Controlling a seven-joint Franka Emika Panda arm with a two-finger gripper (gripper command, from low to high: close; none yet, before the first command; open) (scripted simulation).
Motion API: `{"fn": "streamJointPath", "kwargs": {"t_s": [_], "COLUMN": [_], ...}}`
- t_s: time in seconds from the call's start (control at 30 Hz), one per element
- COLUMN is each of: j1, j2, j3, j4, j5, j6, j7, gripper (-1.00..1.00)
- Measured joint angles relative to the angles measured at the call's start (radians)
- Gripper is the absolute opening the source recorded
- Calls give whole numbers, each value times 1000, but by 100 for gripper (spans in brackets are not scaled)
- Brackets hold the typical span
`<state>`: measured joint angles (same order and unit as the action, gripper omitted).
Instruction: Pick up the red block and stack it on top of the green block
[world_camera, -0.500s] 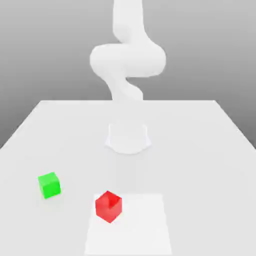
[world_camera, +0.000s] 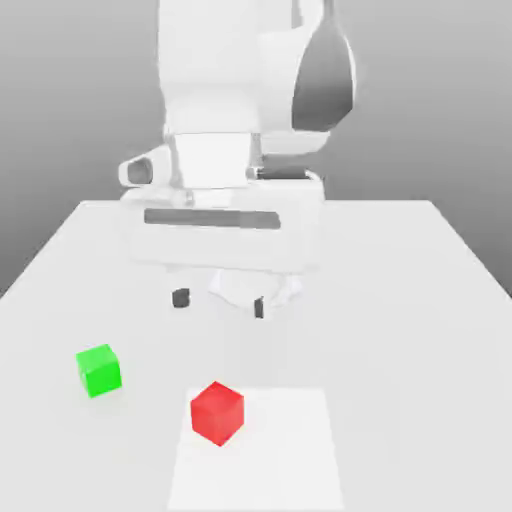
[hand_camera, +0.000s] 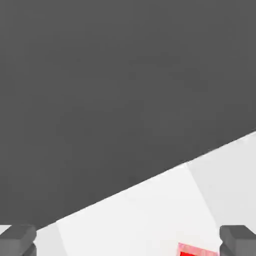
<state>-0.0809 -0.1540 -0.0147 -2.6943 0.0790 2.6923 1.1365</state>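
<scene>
The red block (world_camera: 218, 412) sits on the white table near the front, on a brighter square patch (world_camera: 280, 460). The green block (world_camera: 99, 370) rests on the table toward the exterior view's left, a short way from the red one. My gripper (world_camera: 220, 302) hangs open above the table's middle, behind and above the red block, with nothing between its dark fingertips (world_camera: 181, 298). In the hand view the two fingertips (hand_camera: 19, 239) stand wide apart, and a sliver of the red block (hand_camera: 196, 250) shows between them at the picture's edge.
The white table (world_camera: 400, 300) spreads wide around both blocks, with its far edge behind the arm. The big white arm body (world_camera: 240, 100) looms over the table's middle.
The arm has swung forward and down from an upright pose, so the hand now hangs over the table's middle. Both blocks lie where they were.
</scene>
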Motion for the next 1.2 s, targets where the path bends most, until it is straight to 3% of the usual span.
{"fn": "streamJointPath", "kwargs": {"t_s": [0.13,0.53,0.83,0.87,1.2], "j1": [-22,-36,12,22,-11], "j2": [135,319,403,409,392], "j3": [-11,34,-20,-31,4], "j4": [-81,-56,-56,-57,-55], "j5": [-54,102,55,46,65], "j6": [84,174,295,307,272], "j7": [120,17,54,61,45], "gripper": [0,0,0,-100,-100]}}
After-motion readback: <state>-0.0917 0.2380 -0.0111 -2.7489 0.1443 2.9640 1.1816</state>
